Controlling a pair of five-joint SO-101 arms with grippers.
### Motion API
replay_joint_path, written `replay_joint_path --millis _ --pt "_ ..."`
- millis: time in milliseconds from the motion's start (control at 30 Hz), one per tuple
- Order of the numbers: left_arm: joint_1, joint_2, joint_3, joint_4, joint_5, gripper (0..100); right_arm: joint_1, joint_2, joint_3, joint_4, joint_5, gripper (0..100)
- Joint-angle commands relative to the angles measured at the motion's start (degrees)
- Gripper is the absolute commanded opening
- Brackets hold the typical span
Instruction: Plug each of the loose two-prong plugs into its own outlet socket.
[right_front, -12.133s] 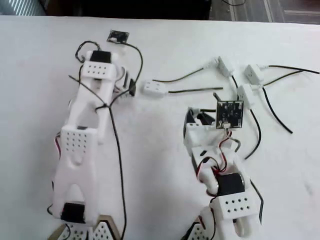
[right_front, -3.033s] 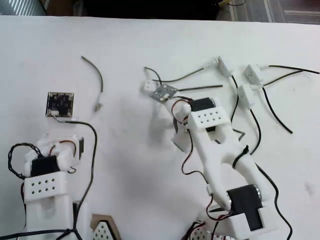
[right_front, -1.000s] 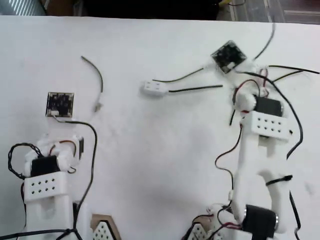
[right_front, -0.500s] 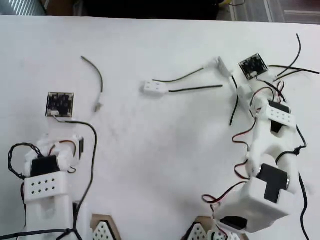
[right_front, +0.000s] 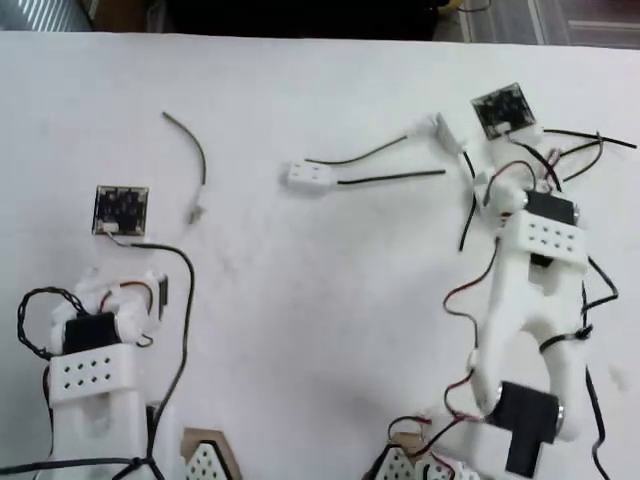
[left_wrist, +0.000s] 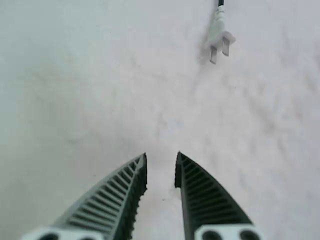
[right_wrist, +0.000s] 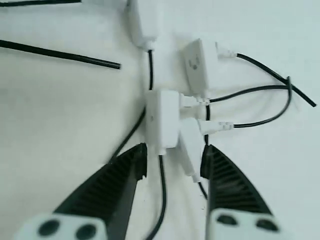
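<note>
The white worktop (right_front: 300, 330) is seen from above, with 2 robot arms at its near edge.

At the left, your left pincer (left_wrist: 161, 159) hangs low over bare surface. Its jaws stand only a narrow gap apart and hold nothing. A loose plug (left_wrist: 218, 40) lies flat ahead of it, its 2 prongs pointing back toward the jaws and its black cord trailing away. The risk here is that a narrow gap may nudge the plug instead of straddling it. A grip on the prongs would also leave nothing free to insert.

Near the middle lies a small white outlet block (right_front: 309, 175), well apart from that plug. It looks light and nothing pins it, so a pushed plug may simply slide it.

At the right, your right pincer (right_wrist: 174, 150) is partly open and empty, over a cluster of sockets. One white socket block (right_wrist: 162, 122) lies just ahead of the gap, and a second block (right_wrist: 196, 67) is just beside it. Small plugs and looping black cords (right_wrist: 260, 92) crowd that side, and you cannot tell whether any plug is seated. Closing here may catch a cord or the neighbouring plug along with the block. Lifting would then drag the whole tangle and pull the sockets out of line.
</note>
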Motion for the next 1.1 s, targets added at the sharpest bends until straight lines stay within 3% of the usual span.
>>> replay_joint_path --millis 0,167,333,433,667,867,1067 --pt "-0.1 -1.3 -0.4 -1.1 -0.6 11 -8.7 -5.1 -2.2 7.3 -8.1 16.9" --pt "0.0 -1.4 -1.0 -1.3 -0.6 11 -14.2 -5.1 -2.1 13.1 -24.3 16.9" --pt "0.8 -0.9 -7.5 -0.9 -0.8 21 -15.8 -5.1 -2.1 17.7 -44.5 16.9" --pt "4.8 -0.8 -10.8 -0.6 -7.0 21 -15.3 -5.0 -1.3 18.1 -50.5 16.8" --pt "17.0 5.2 -18.5 1.8 -18.8 22 -15.3 -5.0 10.5 6.0 -59.7 16.9" --pt "24.8 25.2 -32.2 1.9 -26.0 25 -12.1 -5.6 19.8 -7.1 -61.0 16.9" --pt "30.8 46.9 -49.9 1.9 -32.9 26 -10.0 -5.6 22.4 -11.8 -61.0 16.9"
